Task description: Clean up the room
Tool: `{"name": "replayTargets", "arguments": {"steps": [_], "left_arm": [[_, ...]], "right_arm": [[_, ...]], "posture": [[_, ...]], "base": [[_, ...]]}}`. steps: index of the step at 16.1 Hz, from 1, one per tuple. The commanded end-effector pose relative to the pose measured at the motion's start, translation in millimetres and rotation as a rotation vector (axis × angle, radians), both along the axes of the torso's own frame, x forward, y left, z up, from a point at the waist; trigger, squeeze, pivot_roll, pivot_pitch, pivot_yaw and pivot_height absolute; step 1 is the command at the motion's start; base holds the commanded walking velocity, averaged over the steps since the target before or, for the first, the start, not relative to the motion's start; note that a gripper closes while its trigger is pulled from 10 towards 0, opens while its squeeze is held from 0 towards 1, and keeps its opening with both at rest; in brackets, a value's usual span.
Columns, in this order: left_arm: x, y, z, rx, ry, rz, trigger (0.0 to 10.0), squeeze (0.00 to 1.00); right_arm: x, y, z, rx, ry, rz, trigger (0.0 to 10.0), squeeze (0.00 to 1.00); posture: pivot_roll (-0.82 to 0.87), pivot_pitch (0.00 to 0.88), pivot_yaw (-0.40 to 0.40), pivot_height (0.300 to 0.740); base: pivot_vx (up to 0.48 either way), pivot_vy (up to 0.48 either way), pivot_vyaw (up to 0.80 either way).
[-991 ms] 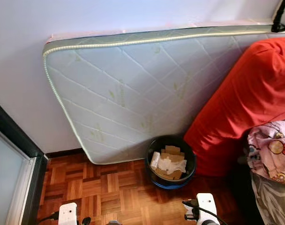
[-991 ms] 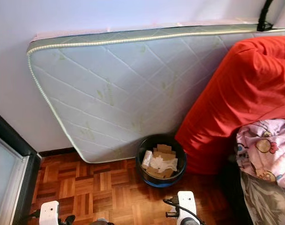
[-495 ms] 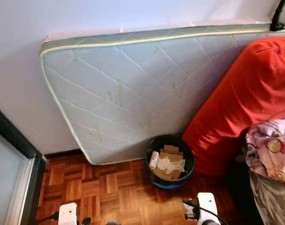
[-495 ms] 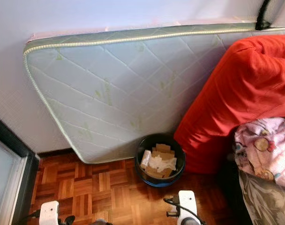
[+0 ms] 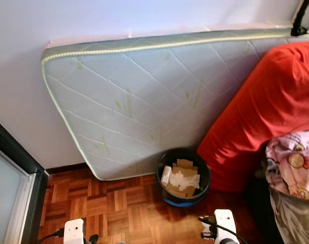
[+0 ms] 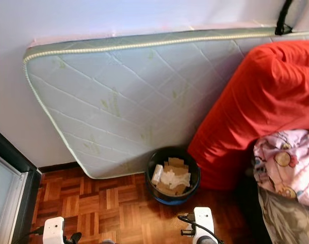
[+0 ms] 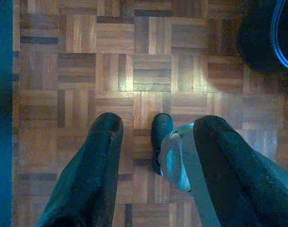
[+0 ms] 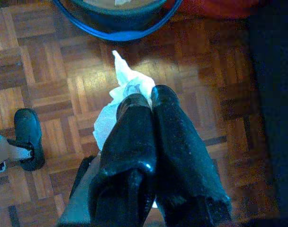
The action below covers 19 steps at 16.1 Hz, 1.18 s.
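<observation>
Since a second ago my head view has slid a little, so the mattress [image 5: 144,101] sits slightly lower and further left in frame; the things themselves have not shifted, only the camera.

I take the black waste bin [image 5: 184,175] as my landmark. It stands on the parquet floor [image 5: 119,208], its rim touching the bottom edge of the mattress, which leans tilted against the wall [image 5: 22,101] behind it. Inside the bin I see flat cardboard scraps [image 5: 185,165] and crumpled white paper [image 5: 182,179], filling it well up.

My right gripper [image 8: 143,99] hangs just in front of the bin, above the floor, its two fingers pinched together on a white tissue [image 8: 120,101] that sticks out past the tips toward the bin's blue base ring [image 8: 118,34]. My left gripper [image 7: 156,127] hangs further to the bin's left, its fingers spread wide over the floor with a person's shoe and leg in view between them.

To the bin's right a red bedcover [image 5: 266,112] presses against it, with a pink patterned blanket [image 5: 291,162] on top nearer me. To the bin's left the parquet runs open as far as a dark door frame [image 5: 22,162]. In front of the bin the floor is open between my arms except for the person's shoe and leg.
</observation>
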State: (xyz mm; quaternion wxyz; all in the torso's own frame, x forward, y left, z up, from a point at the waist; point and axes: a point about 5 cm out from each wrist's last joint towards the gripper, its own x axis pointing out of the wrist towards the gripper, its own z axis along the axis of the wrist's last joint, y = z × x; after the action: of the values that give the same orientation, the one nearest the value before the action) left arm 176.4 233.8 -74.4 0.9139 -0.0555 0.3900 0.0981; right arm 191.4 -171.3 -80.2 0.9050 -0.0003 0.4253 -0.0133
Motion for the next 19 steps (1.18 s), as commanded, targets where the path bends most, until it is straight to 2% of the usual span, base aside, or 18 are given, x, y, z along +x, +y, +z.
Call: {"name": "replayTargets", "arguments": {"steps": [1,19], "left_arm": [[-5.4,0.6,-2.7,0.004,0.023,-0.006,10.0,0.0],[-6.6,-0.5,-3.2,0.002,0.019,-0.014,10.0,0.0]], "right_arm": [[-4.2,-0.6,-2.2,0.003,0.014,-0.012,10.0,0.0],[-4.8,-1.3,-2.3,0.004,0.011,0.006,10.0,0.0]], "posture": [[0.1,0.1,-0.037,0.697],[0.09,0.051,-0.031,0.697]], "base": [[0.266,0.0,0.0],[0.28,0.0,0.0]]}}
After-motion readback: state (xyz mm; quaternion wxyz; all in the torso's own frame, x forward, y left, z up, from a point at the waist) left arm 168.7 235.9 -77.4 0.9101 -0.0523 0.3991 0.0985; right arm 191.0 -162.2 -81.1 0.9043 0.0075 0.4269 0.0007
